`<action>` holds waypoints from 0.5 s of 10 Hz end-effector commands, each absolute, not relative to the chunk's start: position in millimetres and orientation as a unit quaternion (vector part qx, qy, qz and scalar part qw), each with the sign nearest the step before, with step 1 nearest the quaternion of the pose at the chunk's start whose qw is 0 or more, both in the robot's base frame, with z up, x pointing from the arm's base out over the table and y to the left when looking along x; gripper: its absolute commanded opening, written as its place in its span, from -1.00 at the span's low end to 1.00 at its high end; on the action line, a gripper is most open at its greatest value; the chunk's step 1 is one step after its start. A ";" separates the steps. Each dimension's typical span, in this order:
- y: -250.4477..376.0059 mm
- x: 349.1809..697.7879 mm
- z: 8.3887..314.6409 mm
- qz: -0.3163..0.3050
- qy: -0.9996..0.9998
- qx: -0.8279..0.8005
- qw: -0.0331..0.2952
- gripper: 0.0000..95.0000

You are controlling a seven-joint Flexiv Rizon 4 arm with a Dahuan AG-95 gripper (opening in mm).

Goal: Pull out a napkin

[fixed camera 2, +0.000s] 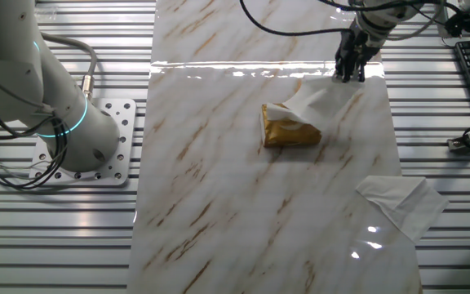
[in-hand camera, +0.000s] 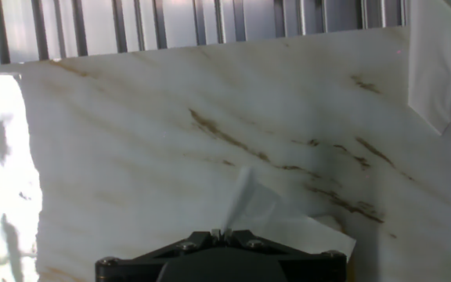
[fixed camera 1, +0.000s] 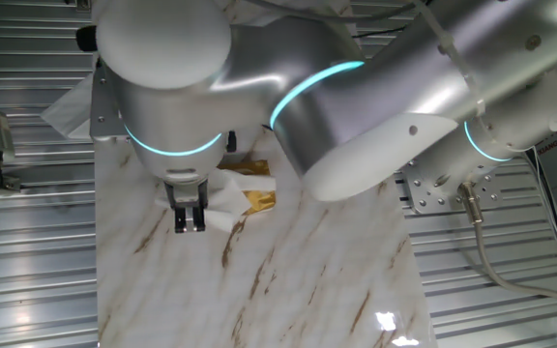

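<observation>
Marble-patterned tabletop [fixed camera 2: 219,204] fills each view. Near the upper right of the other fixed view, the gripper [fixed camera 2: 350,72] has its fingers pinched together on a corner of the napkin [fixed camera 2: 321,100], which trails back to the gold packet [fixed camera 2: 288,131] at centre. A larger tissue [fixed camera 2: 402,204] lies lower right.

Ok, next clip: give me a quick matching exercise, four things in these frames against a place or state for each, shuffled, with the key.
Things:
1. hand
2. napkin
3. gold packet
4. spread-out tissue

Place or state:
A. lying alone at the marble table's edge
B. shut on white paper
C. pinched at one end, the other end at the packet
D. mid-table, shiny foil

Pairs: 1-B, 2-C, 3-D, 4-A
</observation>
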State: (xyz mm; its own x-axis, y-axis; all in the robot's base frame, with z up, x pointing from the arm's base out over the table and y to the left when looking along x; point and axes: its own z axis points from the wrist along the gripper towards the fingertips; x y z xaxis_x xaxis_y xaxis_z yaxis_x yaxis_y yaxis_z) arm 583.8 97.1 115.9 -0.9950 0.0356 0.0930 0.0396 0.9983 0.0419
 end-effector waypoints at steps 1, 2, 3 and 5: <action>91.4 587.6 117.1 -0.023 -0.999 -0.002 0.048 -1.00; 88.7 589.0 117.7 -0.027 -0.998 0.002 0.049 -1.00; 84.8 590.7 118.4 -0.029 -0.998 0.012 0.051 -1.00; 80.7 592.4 119.2 -0.028 -0.998 0.025 0.053 -1.00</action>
